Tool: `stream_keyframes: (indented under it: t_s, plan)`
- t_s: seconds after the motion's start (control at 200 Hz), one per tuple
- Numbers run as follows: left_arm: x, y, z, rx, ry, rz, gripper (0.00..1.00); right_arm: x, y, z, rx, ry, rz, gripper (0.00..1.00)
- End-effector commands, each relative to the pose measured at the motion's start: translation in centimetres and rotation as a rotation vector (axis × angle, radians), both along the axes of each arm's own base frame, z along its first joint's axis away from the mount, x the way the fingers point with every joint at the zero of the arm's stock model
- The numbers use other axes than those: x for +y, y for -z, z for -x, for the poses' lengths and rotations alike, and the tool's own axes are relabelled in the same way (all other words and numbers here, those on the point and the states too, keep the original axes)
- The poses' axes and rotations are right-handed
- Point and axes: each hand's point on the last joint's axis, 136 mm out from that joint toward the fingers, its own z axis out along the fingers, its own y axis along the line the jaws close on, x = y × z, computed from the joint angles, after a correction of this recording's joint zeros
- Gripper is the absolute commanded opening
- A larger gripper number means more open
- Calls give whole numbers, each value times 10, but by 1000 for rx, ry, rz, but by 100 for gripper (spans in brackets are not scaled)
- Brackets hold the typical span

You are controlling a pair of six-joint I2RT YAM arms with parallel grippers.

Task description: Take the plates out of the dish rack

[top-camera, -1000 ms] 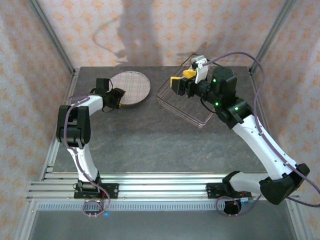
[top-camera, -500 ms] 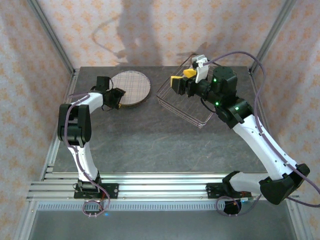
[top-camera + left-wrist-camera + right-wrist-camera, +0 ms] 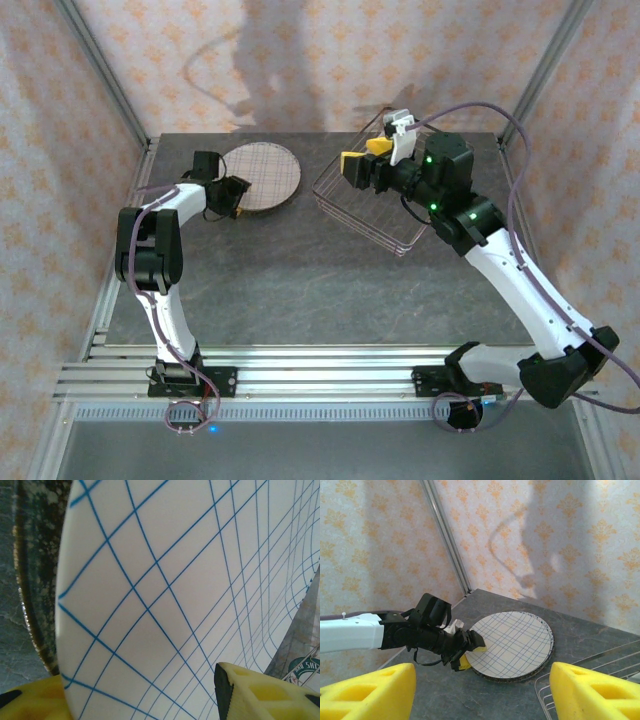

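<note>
Wide open at the left jaws, with the yellow fingers [image 3: 270, 695] well apart and straddling the near-left rim of the plaid plate [image 3: 262, 175]. Hard to tell whether touching that rim or just clear of it. Directly ahead of the left jaws, flat on the desk [image 3: 280, 270]: that same plaid plate, stacked on a dark speckled plate [image 3: 35, 580], with a crescent of the darker rim showing past one edge. Wide open too at the right jaws, yellow fingers [image 3: 375, 690] far apart and closed on no object. Held up in the air over the far-left part of the dish rack [image 3: 372, 210], pointing across toward the plate stack. Just below and behind the right jaws, the wire rack resting on the desk, well apart from the left jaws. Well ahead of the right jaws and lower down: the two stacked plates, with the left arm [image 3: 350, 632] reaching in at their rim.
</note>
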Motion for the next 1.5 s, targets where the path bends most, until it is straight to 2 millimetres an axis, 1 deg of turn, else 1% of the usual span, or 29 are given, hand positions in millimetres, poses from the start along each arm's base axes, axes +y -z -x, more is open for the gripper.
stream_keyframes:
  t_s: [0.0, 0.155, 0.335, 0.661, 0.831, 0.896, 0.946, 1.001, 1.011, 1.021, 1.081, 1.161, 1.216, 1.311, 1.351, 1.446, 1.496]
  plan:
    - [11, -5, 2, 20, 0, -51, 59, -1, -17, 1, -26, 10, -26, 71]
    - [12, -6, 6, 37, 7, -66, 59, -1, -17, 1, -26, 14, -27, 71]
    - [12, -9, 3, 32, 11, -67, 59, -1, -15, 0, -19, 17, -25, 71]
    - [12, -1, 6, 49, 11, -68, 59, -1, -16, -1, -19, 20, -21, 71]
    - [15, -13, 7, 32, 10, -92, 61, -8, -11, -6, 3, 70, -3, 71]
    - [16, -19, 9, 32, 13, -102, 65, -13, -10, -10, 9, 108, -1, 71]
    - [17, -23, 13, 35, 9, -110, 69, -22, -9, -16, 21, 171, 2, 70]
    - [18, -20, 16, 48, 6, -117, 72, -34, -6, -22, 39, 253, 12, 70]
    - [19, -28, 16, 31, 4, -118, 73, -36, -6, -24, 41, 270, 13, 70]
    - [19, -32, 16, 24, 2, -118, 73, -39, -6, -25, 46, 288, 14, 70]
    - [18, -35, 21, 24, 1, -119, 77, -54, -5, -31, 57, 385, 23, 68]
    - [19, -43, 25, 12, -8, -121, 81, -83, -3, -41, 94, 559, 24, 62]
    - [17, -52, 28, -4, -11, -127, 86, -103, 2, -48, 147, 664, 16, 59]
    - [13, -69, 32, -38, -11, -137, 87, -128, 19, -61, 292, 778, -7, 56]
    - [9, -78, 33, -57, -10, -136, 87, -138, 30, -66, 355, 823, -6, 55]
    - [-3, -105, 34, -120, 9, -153, 87, -154, 46, -80, 450, 901, 3, 55]
    - [-12, -121, 34, -161, 25, -163, 87, -162, 55, -87, 486, 937, 5, 55]
